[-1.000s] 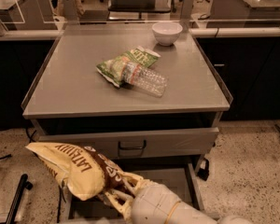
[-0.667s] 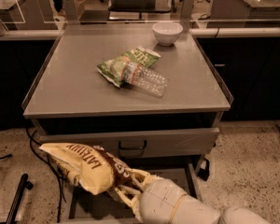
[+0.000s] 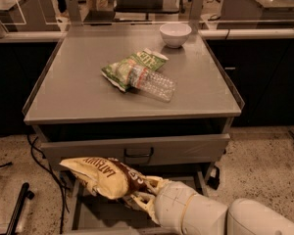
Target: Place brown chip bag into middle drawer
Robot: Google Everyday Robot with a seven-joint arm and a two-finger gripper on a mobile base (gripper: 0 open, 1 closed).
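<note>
- Cabinet top (image 3: pixel 78 92): grey, flat, centre of view; carries three bystander items, listed last.
- Middle drawer (image 3: pixel 95 214): pulled out at the bottom of the view, below the grey drawer front (image 3: pixel 88 153) with its black handle (image 3: pixel 138 154); shows plain grey floor beneath the load.
- Arm (image 3: pixel 196 214): white, enters from lower right, reaches left over the open drawer.
- Brown chip bag (image 3: pixel 105 177): hangs in the air above the middle drawer, just in front of the drawer front, tan end pointing left; clear of the drawer floor. Treat as light, soft, crinkly and probably slick; expect sag and swing at the free end, and contents that crush easily. Take hold at an end seam or crimp, not across the puffed middle.
- Gripper (image 3: pixel 139 196): low centre, at the bag's right end; fingers clamped on the bag.
- Water bottle (image 3: pixel 154 82): lies on the cabinet top, touching the green chip bag (image 3: pixel 130 65). Leave alone.
- White bowl (image 3: pixel 175 33): near the back edge, well apart from the task.
</note>
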